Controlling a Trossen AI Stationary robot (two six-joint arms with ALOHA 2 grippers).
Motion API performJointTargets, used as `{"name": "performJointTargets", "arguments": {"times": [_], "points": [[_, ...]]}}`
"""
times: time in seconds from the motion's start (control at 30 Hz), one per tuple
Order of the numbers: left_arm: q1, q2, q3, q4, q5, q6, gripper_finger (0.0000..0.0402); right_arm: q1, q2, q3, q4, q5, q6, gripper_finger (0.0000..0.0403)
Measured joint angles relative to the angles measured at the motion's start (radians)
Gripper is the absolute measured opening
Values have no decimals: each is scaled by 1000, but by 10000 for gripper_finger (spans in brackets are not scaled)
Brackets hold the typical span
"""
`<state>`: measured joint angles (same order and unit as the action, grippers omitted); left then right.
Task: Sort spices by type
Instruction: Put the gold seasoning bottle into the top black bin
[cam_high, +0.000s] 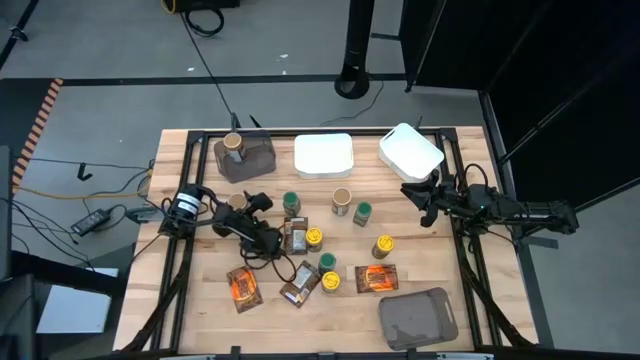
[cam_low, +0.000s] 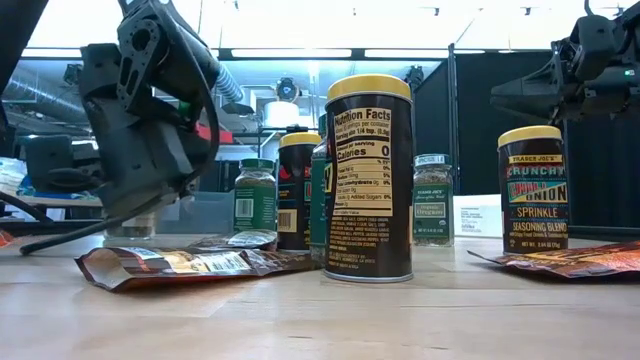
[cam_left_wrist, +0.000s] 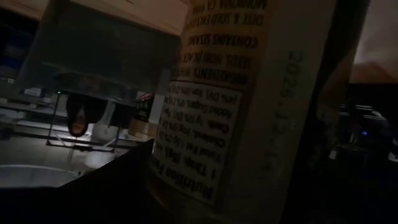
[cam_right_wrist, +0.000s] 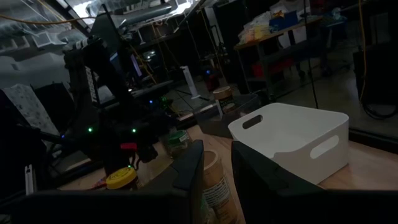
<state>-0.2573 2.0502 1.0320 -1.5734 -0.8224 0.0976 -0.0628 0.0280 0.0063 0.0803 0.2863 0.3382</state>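
Spice jars with yellow, green and tan lids stand mid-table, among them a tan-lid jar (cam_high: 342, 200) and a yellow-lid jar (cam_high: 314, 237). Flat orange packets (cam_high: 377, 278) and a brown packet (cam_high: 300, 290) lie nearer. My left gripper (cam_high: 273, 240) reaches in low from the table's left and is open at another tan-lid jar with a white label (cam_high: 295, 237), which fills the left wrist view (cam_left_wrist: 205, 137). My right gripper (cam_high: 423, 200) hangs open above the table (cam_low: 520, 100) beside a white tray. The tan-lid jar (cam_right_wrist: 212, 171) shows beyond its fingers (cam_right_wrist: 217, 149). My left gripper is open at this other jar, coming in about level from the table's left. The jar's labelled face (cam_left_wrist: 199, 143) stands tilted close before the wrist camera.
Two white trays (cam_high: 323, 155) (cam_high: 410, 152) sit at the far edge. A brown-grey bin (cam_high: 248, 160) at far left holds a tan-lid jar (cam_high: 234, 142). A second bin (cam_high: 418, 317) lies near right. Black frame rails run along the table's sides.
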Motion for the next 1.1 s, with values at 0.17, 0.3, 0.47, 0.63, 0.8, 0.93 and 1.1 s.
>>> {"name": "performJointTargets", "arguments": {"times": [0.17, 0.3, 0.47, 0.63, 0.8, 0.93, 1.1], "points": [[0, 0, 0, 4, 6, -23, 316, 0, 0, 0, 0, 0, 0, 92], [0, 0, 0, 7, -21, -18, 315, 0, 0, 0, 0, 0, 0, 92], [0, 0, 1, 21, -51, -10, 315, 0, 0, 0, 0, 0, 0, 92], [0, 0, 1, 50, -3, -33, 314, 0, 0, 0, 0, 0, 0, 92], [0, 1, 0, 92, 24, -1, 316, 0, 0, 0, 0, 0, 0, 92], [0, 1, 0, 85, 24, 27, 324, 0, 0, 0, 0, 0, 0, 92], [0, 1, 0, 43, 23, 47, 340, 0, 0, 0, 0, 0, 0, 92]]}}
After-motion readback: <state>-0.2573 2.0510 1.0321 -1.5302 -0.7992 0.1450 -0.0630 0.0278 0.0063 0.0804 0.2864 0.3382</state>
